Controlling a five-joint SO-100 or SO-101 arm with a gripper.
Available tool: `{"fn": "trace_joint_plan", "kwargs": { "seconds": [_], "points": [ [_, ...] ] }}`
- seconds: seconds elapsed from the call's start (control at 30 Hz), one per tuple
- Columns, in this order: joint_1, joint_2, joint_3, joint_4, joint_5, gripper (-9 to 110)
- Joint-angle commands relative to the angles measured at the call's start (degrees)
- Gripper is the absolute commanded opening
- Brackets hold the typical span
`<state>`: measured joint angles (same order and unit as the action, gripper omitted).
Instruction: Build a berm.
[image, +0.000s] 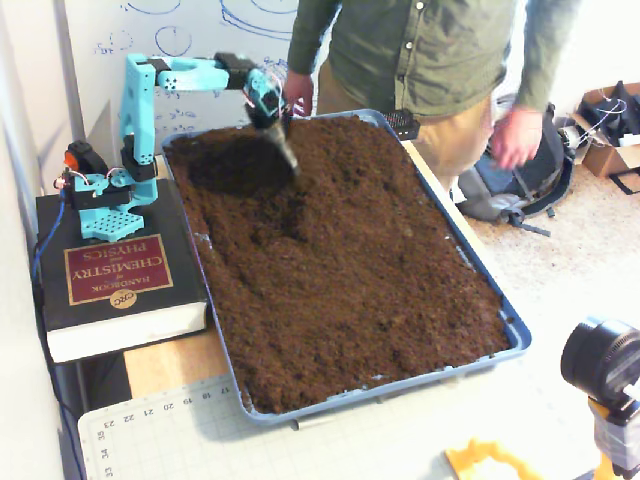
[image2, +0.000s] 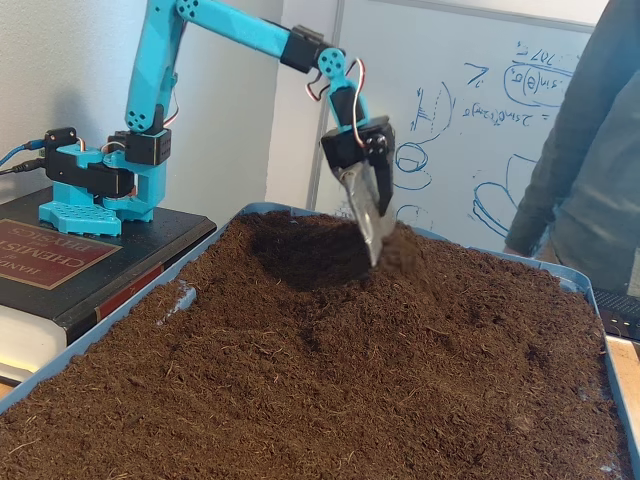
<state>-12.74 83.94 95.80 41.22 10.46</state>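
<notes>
The pincer (image2: 374, 245) hung tip-down, its jaws pressed together on a metal blade, just over the far rim of the dark hollow (image2: 300, 255). The berm (image2: 430, 265) rose directly beside it, its long axis running along the tray (image: 515, 330) toward the near end.

In a fixed view, the arm (image: 150, 90) stands on a book (image: 115, 275) at nine o'clock of the soil tray (image: 515, 335) and reaches across its far corner. The gripper (image: 288, 160) points down at the edge of a dark hollow (image: 225, 165), at eleven o'clock in the tray. A person (image: 430, 60) stands at twelve o'clock.
</notes>
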Motion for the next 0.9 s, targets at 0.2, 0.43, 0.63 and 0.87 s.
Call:
{"fn": "trace_joint_plan", "kwargs": {
  "seconds": [0.2, 0.43, 0.63, 0.87],
  "points": [
    [2.3, 6.1, -13.4, -1.4, -0.5, 1],
    [7.0, 3.6, -17.4, -9.1, -0.6, 1],
    [12.2, 3.7, -17.2, -9.6, -8.8, 1],
    [15.0, 3.7, -14.9, -2.1, -16.2, 1]
  ]
}}
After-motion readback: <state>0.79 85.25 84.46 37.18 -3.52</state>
